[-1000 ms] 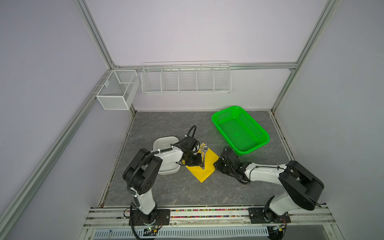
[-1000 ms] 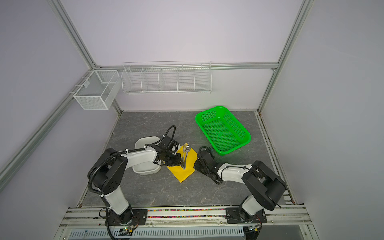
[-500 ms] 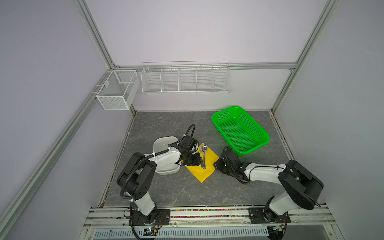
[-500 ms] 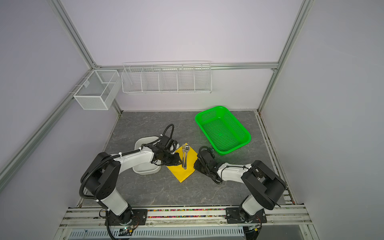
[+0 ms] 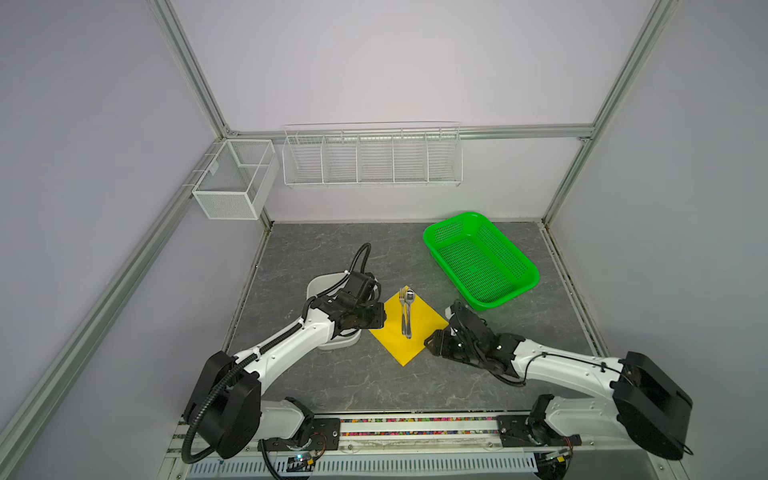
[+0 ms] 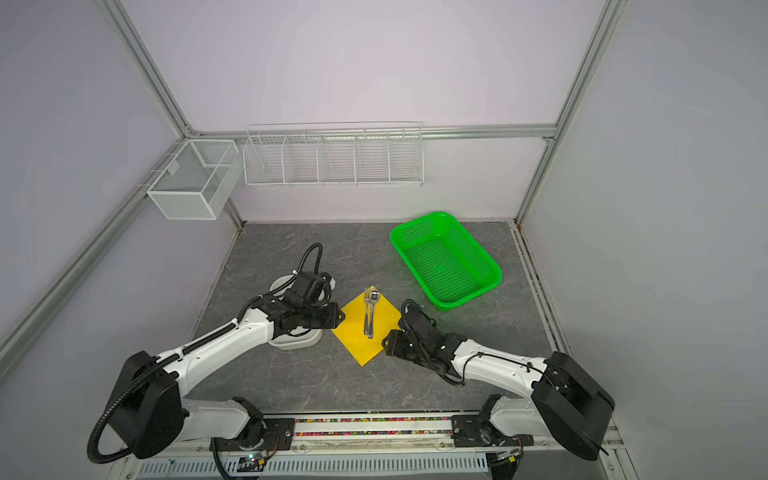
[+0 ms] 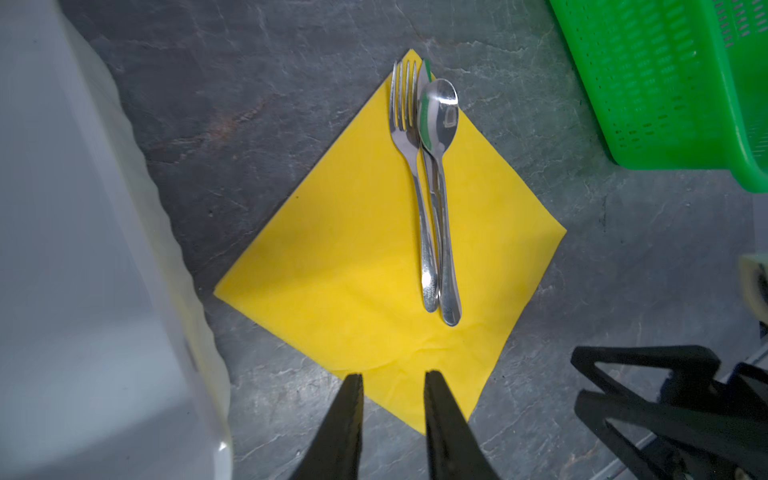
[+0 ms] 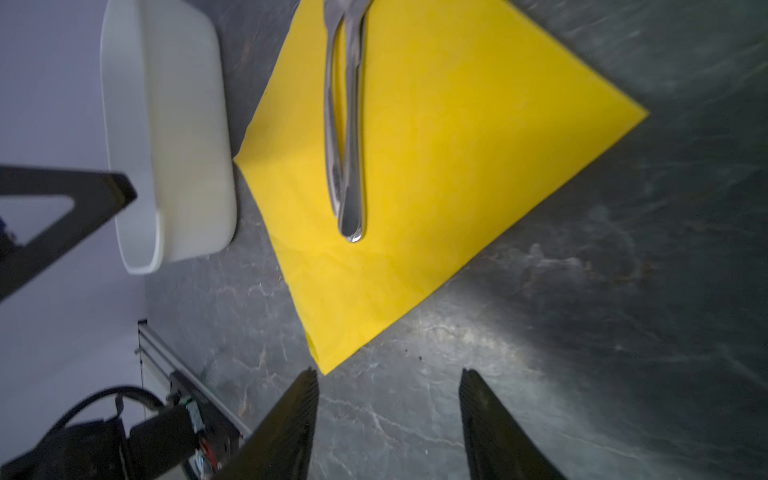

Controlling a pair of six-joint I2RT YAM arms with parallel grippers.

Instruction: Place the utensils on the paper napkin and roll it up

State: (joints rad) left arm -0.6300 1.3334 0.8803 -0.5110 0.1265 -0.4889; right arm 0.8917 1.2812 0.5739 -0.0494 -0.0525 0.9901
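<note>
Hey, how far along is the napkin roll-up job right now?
Done: the utensils lie together on the paper napkin. In hand: nothing; the left gripper and right gripper are open at its edges. Left: the napkin lies flat, not yet rolled.

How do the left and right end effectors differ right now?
Gap: the left end effector stands narrowly open; the right end effector is much wider. Place: the left's tips sit at the paper napkin's edge; the right's sit over bare table, just short of a corner. Both are empty, and both face the utensils.
</note>
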